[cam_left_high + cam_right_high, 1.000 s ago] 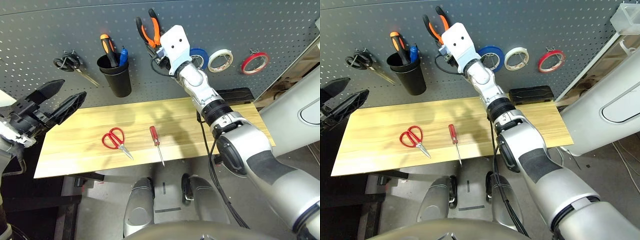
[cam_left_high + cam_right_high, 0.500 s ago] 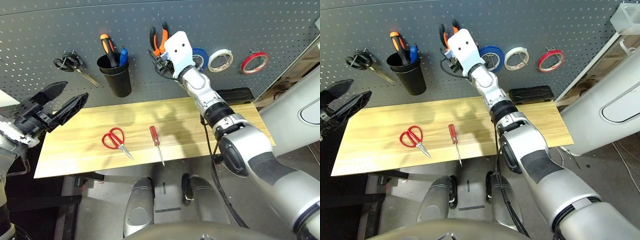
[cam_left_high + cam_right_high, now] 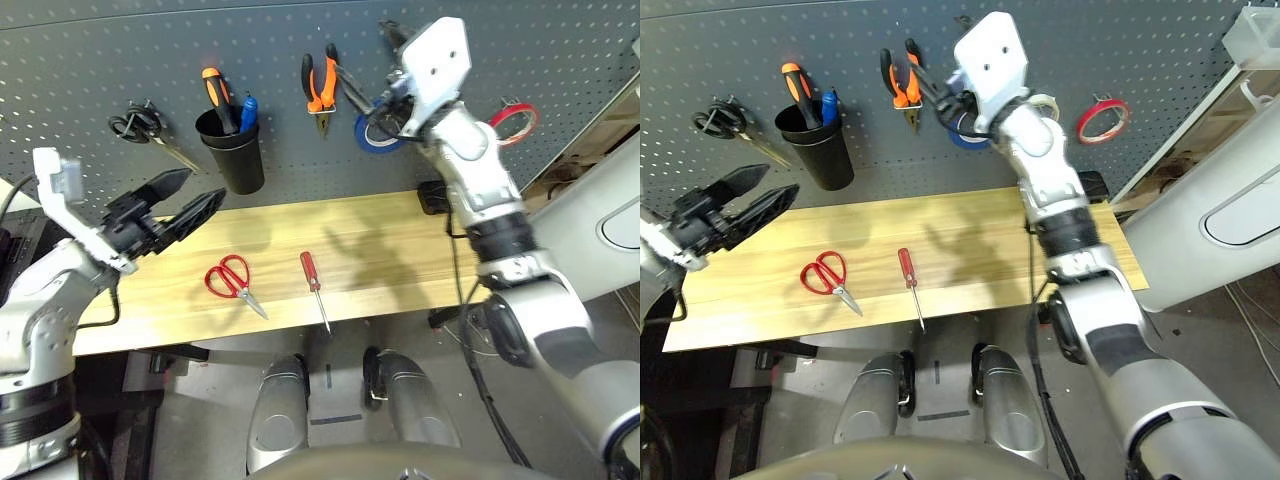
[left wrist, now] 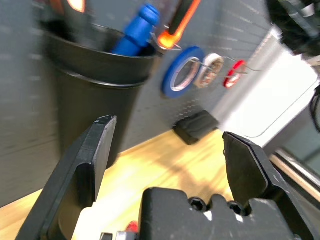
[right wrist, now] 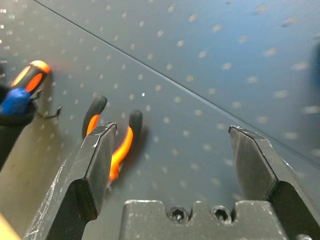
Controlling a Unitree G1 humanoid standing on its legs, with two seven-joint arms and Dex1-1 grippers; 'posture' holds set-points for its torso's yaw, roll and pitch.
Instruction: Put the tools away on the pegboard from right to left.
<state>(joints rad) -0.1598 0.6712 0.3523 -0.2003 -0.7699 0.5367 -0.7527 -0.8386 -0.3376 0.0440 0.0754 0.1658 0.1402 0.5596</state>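
The orange-and-black pliers [image 3: 318,84] hang on the dark grey pegboard [image 3: 90,50], left of the blue tape. My right gripper [image 3: 365,60] is open and empty just right of them, clear of the handles [image 5: 117,145]. The thin red tape ring [image 3: 512,122] hangs at the far right of the pegboard. On the wooden table [image 3: 400,250] lie the red-handled scissors [image 3: 232,280] and the red-handled screwdriver [image 3: 313,285]. My left gripper [image 3: 203,185] hovers open and empty over the table's left part, above and left of the scissors.
A black cup [image 3: 230,150] on the pegboard holds an orange-and-black screwdriver [image 3: 214,95] and a blue tool [image 3: 247,110]. Black-handled scissors [image 3: 140,126] hang left of it. A blue tape roll [image 3: 375,135] and a white one [image 3: 1045,100] hang by my right arm. A black box [image 3: 432,195] sits on the table's back right.
My right gripper has opened, left the pliers hanging on the pegboard and drawn back to the right. My left arm has swung inward over the table.
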